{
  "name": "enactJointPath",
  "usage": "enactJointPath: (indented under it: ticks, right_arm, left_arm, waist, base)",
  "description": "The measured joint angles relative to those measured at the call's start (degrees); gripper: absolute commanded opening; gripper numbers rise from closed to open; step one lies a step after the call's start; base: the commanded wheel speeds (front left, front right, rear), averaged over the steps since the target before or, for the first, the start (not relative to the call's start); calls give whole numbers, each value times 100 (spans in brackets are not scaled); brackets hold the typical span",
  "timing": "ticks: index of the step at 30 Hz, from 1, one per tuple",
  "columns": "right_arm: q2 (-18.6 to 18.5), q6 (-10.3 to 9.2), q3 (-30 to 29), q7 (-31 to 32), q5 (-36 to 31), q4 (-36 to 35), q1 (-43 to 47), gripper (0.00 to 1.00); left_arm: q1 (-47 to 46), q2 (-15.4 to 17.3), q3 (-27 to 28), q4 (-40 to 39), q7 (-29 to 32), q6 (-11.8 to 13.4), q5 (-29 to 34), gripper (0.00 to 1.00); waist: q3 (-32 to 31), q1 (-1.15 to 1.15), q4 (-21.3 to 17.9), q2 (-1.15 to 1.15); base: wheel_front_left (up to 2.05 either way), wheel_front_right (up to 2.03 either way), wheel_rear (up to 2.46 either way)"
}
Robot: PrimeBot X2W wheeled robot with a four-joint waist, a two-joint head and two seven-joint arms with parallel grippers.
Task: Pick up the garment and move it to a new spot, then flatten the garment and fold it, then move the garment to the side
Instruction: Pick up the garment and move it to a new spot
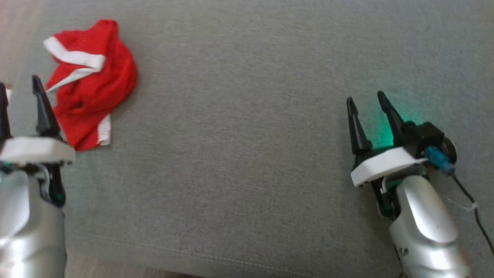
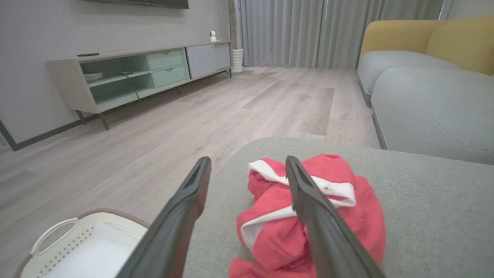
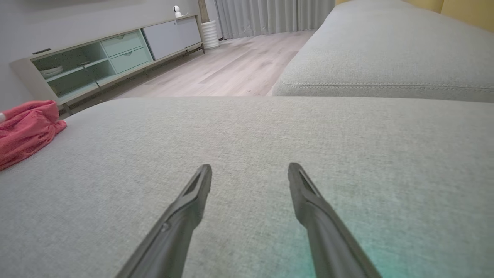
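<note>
Two pincers of mine, both with fingers spread apart and clasping nothing, hover over the grey cushion (image 1: 247,154): my left gripper (image 1: 19,83) near its far left corner, just beside the crumpled red-and-white garment (image 1: 96,88) lying there, my right gripper (image 1: 364,96) over its right part, well apart from that garment.

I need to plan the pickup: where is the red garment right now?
In the head view the red garment lies crumpled at the far left of the grey cushion, just ahead of the left tool.
</note>
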Motion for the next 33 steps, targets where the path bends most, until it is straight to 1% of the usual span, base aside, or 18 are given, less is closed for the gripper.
enactJointPath:
  ticks: [2, 4, 9, 12, 16, 17, 18, 19, 20, 21, 24, 28, 33]
  right_arm:
    - [-2, 0, 33, 0, 1, -60, -94, 100]
    - [-5, 0, 108, 0, 2, -115, -178, 100]
    - [-7, 0, 226, 0, 20, -264, -277, 100]
    - [-8, 0, 211, -1, 19, -302, -279, 100]
    - [-7, 0, 167, -1, 8, -328, -310, 100]
    - [-7, 0, 167, -1, 8, -328, -310, 100]
    - [-7, 0, 151, -1, 8, -328, -319, 100]
    - [-7, 0, 145, -1, 8, -327, -327, 100]
    - [-7, 0, 146, -1, 8, -324, -335, 100]
    - [-7, 0, 145, -1, 7, -319, -344, 100]
    - [-7, 0, 127, -1, 8, -286, -358, 100]
    - [-7, 0, 109, -1, 41, -235, -354, 100]
    - [-7, 0, 100, -1, 261, -231, -327, 100]
  left_arm:
    - [-309, 91, -152, 326, 0, -3, -101, 100]
    - [-569, 187, -450, 682, 1, -45, -281, 100]
    - [-964, 458, -1160, 1277, 168, -45, -1078, 100]
    - [-1071, 621, -1523, 1514, 320, -45, -1426, 100]
    - [-1135, 644, -1800, 1875, 654, -45, -1870, 100]
    - [-1135, 644, -1800, 1875, 654, -45, -1870, 100]
    - [-1134, 644, -1860, 1925, 690, -45, -1965, 96]
    - [-1137, 652, -1908, 1956, 697, -45, -2039, 49]
    - [-1144, 665, -1987, 2002, 743, -45, -2104, 10]
    - [-1146, 673, -2040, 2034, 762, -45, -2178, 0]
    - [-1171, 732, -2243, 2082, 805, -45, -2326, 0]
    - [-1220, 862, -2563, 2076, 564, -45, -2365, 0]
    - [-1541, 1085, -3003, 1616, 194, -45, -2330, 0]
  waist:
    - [108, 0, -112, 0]
    - [208, 0, -228, 0]
    - [414, 0, -493, 0]
    - [513, -1, -607, 0]
    - [584, -1, -701, 0]
    - [584, -1, -701, 0]
    - [590, -1, -716, 0]
    - [594, -2, -729, 0]
    - [593, -2, -740, 0]
    - [589, -1, -750, 0]
    - [562, -2, -767, 0]
    - [443, -2, -775, 0]
    - [153, -2, -807, 0]
  base:
    - [0, 0, 0]
    - [0, 0, 0]
    - [0, 0, 0]
    - [0, 0, 0]
    - [0, 0, 0]
    - [0, 0, 0]
    - [0, 0, 0]
    - [0, 0, 0]
    - [0, 0, 0]
    - [0, 0, 0]
    - [0, 0, 0]
    - [0, 0, 0]
    - [0, 0, 0]
